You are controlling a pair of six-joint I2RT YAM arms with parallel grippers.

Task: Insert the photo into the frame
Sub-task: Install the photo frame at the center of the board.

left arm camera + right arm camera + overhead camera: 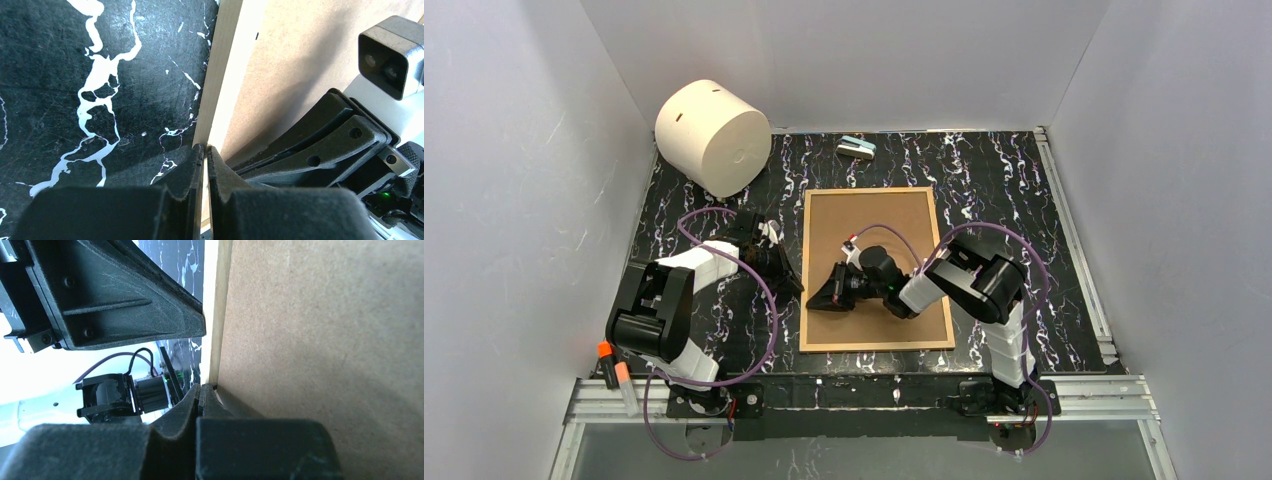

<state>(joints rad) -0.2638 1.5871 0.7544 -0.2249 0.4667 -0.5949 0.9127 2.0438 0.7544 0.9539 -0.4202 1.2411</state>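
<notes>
Orange-capped marker (610, 362) stands by the left arm's base. White roll (713, 136) lies in the far-left corner of the black marbled table (994, 180).

Left gripper (795, 284): jaws pressed together, holding nothing, tips against the outer side of the frame's left wood edge.

Frame (844, 210) lies flat mid-table, brown back up.

Right gripper (815, 301): low over the back board, jaws pressed together, holding nothing, tips at the seam between board and left wood edge, just across from the left tips.
</notes>
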